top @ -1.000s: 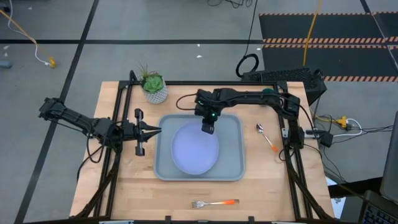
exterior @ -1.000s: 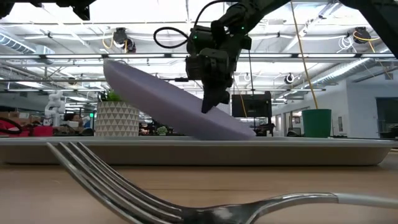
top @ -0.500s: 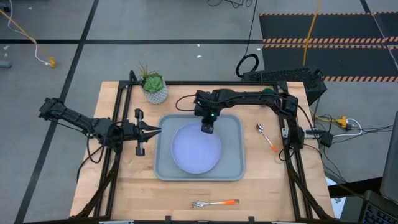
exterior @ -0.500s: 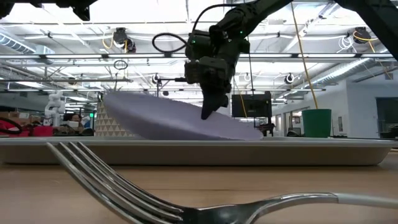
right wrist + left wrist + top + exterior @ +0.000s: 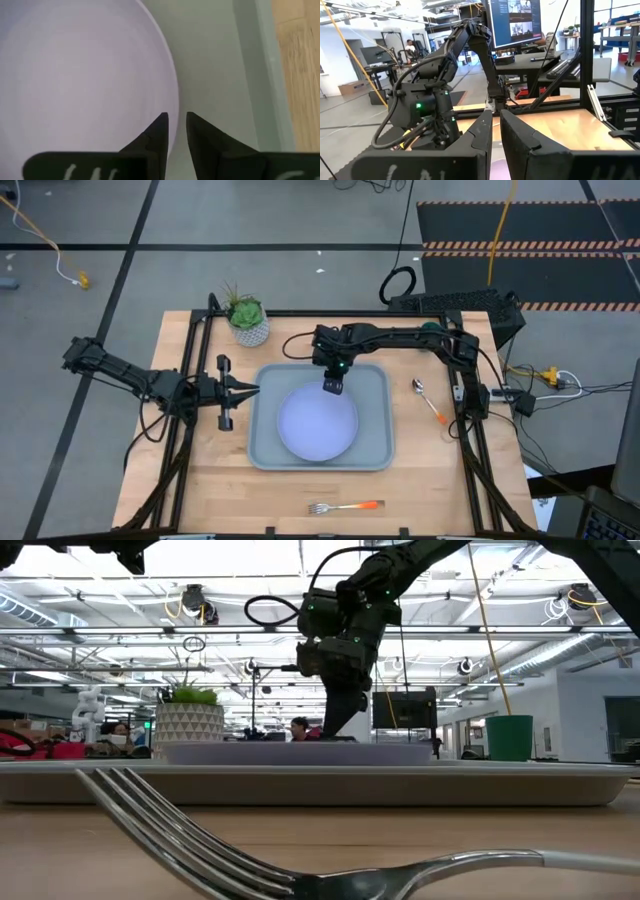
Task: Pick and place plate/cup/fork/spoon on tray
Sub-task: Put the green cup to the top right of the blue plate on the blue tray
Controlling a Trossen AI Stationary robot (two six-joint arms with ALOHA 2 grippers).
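The plate point(image 5: 317, 423) lies flat in the tray point(image 5: 375, 450), so that piece looks done. The right gripper point(image 5: 333, 385) hangs over the plate's far edge, fingers slightly parted, holding nothing. Left to place: the spoon point(image 5: 428, 400) on the desk point(image 5: 440, 480) right of the tray, the fork point(image 5: 345, 507) near the front edge, and the cup point(image 5: 510, 737), seen only behind the tray's right end. The left gripper point(image 5: 243, 391) waits just left of the tray, nearly closed. Bare tray floor remains around the plate.

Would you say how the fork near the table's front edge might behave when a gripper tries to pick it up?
The fork looks stiff: metal tines, orange handle. It lies flat on the wooden table, so it probably offers little to grip and may slide. Slim and flat-lying, it seems unlikely to roll.
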